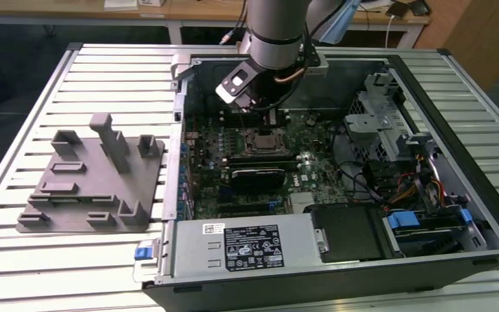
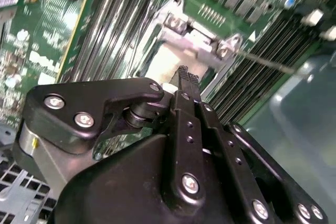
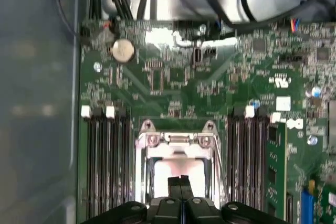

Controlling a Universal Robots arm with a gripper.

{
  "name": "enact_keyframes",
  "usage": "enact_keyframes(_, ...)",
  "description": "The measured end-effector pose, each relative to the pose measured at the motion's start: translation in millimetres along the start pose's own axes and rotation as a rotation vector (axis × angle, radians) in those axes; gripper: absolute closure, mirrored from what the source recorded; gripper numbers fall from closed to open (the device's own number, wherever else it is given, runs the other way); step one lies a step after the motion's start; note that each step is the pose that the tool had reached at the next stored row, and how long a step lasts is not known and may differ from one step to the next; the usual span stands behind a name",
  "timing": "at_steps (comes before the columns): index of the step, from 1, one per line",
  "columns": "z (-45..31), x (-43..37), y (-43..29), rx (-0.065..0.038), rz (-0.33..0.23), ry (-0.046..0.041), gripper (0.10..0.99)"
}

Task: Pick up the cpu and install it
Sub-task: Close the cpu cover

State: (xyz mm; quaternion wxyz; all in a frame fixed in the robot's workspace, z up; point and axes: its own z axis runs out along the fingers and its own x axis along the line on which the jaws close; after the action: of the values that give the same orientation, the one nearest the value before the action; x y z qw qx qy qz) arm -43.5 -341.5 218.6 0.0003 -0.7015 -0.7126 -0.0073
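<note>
A slatted metal table (image 1: pixel 102 71) is seen carrying an open computer case (image 1: pixel 483 214), with a grey plastic tray (image 1: pixel 85 188) set beside it toward the exterior view's left. Inside the case the arm (image 1: pixel 275 32) is held over the green motherboard (image 3: pixel 173 77). Within the metal socket frame (image 3: pixel 178 140) a pale, shiny square, taken to be the cpu (image 3: pixel 178 167), is seen lying flat. The claw (image 3: pixel 181 183) is clenched, fingers pressed together with nothing gripped, directly over the cpu's middle; contact cannot be told. Seating is judged the step in hand: pressure is best kept light, straight and centred, so that the chip is not tilted in the socket and the thin retention lever (image 2: pixel 262 61) is left clear.
</note>
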Motion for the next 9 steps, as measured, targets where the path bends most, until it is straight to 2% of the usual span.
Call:
enact_keyframes(4,3.7,0.1,-11.2,0.000,0.002,-0.0002,0.980)
enact_keyframes(5,4.9,0.2,-17.3,0.000,0.002,0.0000,0.980)
enact_keyframes(9,5.0,0.2,-18.3,0.000,0.002,0.0001,0.980)
